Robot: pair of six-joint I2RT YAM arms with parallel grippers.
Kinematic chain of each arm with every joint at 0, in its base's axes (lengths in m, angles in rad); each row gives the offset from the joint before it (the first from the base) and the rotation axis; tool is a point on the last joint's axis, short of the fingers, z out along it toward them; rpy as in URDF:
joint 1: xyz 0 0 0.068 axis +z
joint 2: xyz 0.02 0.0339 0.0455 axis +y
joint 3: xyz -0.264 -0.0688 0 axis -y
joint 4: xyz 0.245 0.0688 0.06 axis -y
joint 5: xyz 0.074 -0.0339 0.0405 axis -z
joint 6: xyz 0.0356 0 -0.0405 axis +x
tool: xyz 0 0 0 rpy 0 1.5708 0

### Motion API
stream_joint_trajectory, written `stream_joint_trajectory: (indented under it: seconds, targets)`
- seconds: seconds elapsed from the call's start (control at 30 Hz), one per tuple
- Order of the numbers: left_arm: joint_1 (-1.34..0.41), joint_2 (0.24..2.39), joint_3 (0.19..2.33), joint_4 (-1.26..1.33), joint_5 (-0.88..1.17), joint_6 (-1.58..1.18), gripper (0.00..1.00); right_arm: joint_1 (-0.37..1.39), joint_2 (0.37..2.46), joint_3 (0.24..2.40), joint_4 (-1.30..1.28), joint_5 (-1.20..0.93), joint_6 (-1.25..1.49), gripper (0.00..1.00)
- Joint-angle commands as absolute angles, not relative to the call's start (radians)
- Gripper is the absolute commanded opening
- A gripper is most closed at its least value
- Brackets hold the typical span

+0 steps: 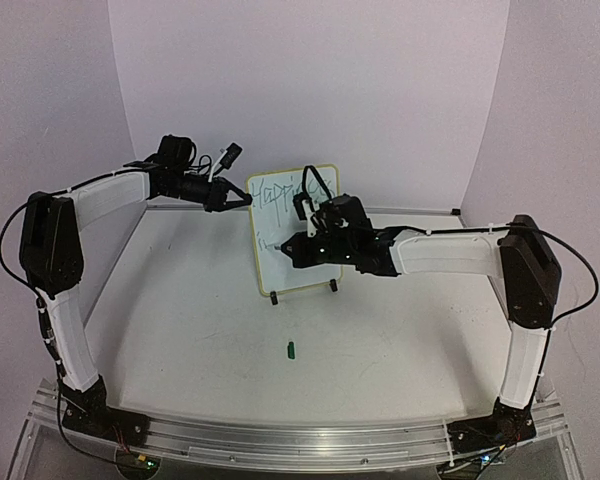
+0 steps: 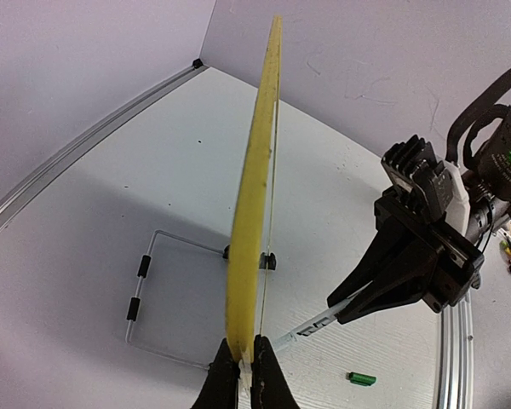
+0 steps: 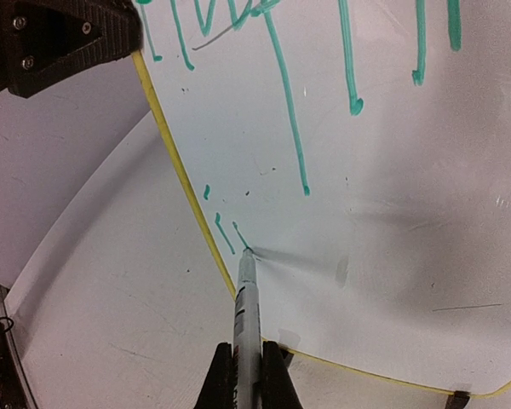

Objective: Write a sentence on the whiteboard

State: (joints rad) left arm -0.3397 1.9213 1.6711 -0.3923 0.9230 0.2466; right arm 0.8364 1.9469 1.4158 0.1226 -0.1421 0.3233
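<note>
right gripper (image 3: 246, 354) clamps pen (image 3: 246, 294), tip on whiteboard (image 3: 392, 256) ahead; left gripper (image 2: 245, 354) pinches its edge; sentence (image 3: 288, 111) seems mid-second-line, stroke rightward next.

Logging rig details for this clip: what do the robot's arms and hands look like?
The left arm and right arm have white links between black joint housings, with black cables looping alongside. The left hand and right hand are black, with tapered fingers.

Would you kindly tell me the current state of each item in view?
whiteboard: upright, left edge pinched.
sentence: top line written, second barely begun.
pen: uncapped, tip touching whiteboard.
green cap: lying loose on table.
wire stand: standing, carrying the whiteboard.
left gripper: shut on whiteboard.
right gripper: shut on pen.
</note>
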Motion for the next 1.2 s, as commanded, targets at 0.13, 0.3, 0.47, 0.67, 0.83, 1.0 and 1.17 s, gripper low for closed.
stream_joint_trajectory:
  seconds: [0.13,0.3,0.47,0.67,0.83,1.0,1.17]
  targets:
    - [-0.36,1.926,1.636,-0.5,0.89,0.267,0.0,0.834,1.905,1.451,0.195,-0.112,0.349,0.0]
    - [-0.362,1.926,1.636,-0.501,0.891,0.267,0.0,0.834,1.907,1.451,0.204,-0.101,0.351,0.0]
    - [-0.362,1.925,1.637,-0.501,0.891,0.268,0.0,0.834,1.888,1.427,0.217,-0.079,0.346,0.0]
    - [-0.362,1.93,1.635,-0.501,0.892,0.267,0.0,0.834,1.88,1.414,0.229,-0.066,0.349,0.0]
    - [-0.364,1.934,1.635,-0.5,0.893,0.267,0.0,0.832,1.879,1.402,0.232,-0.047,0.354,0.0]
    - [-0.363,1.937,1.635,-0.501,0.893,0.266,0.0,0.827,1.875,1.374,0.232,-0.029,0.373,0.0]
    - [-0.364,1.936,1.634,-0.5,0.893,0.267,0.0,0.824,1.867,1.347,0.231,-0.023,0.383,0.0]
